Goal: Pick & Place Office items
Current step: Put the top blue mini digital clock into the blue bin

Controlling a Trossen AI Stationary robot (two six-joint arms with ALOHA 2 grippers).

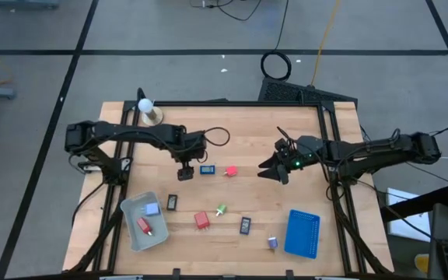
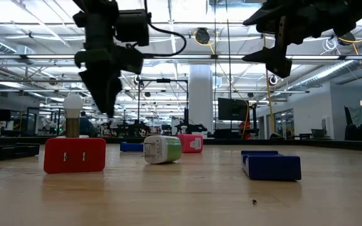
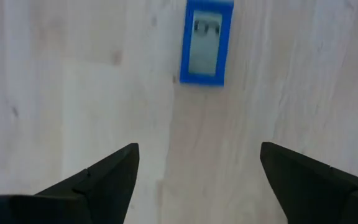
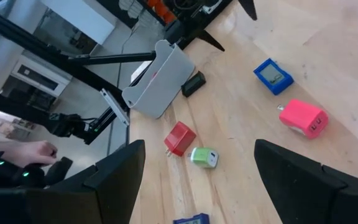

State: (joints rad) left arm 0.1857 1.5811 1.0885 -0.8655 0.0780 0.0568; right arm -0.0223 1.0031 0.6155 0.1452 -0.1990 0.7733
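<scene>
Blue block lies at three o'clock of our left gripper, whose fingers gape wide, empty; right gripper likewise.

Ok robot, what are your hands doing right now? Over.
Left gripper open above the table beside the blue block, holding nothing. Right gripper open, raised, empty. Nothing in the way.

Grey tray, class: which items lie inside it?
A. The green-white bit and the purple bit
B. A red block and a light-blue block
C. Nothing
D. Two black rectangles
B: in the high view the grey tray holds a red block and a light-blue block; no other items lie in it.
</scene>
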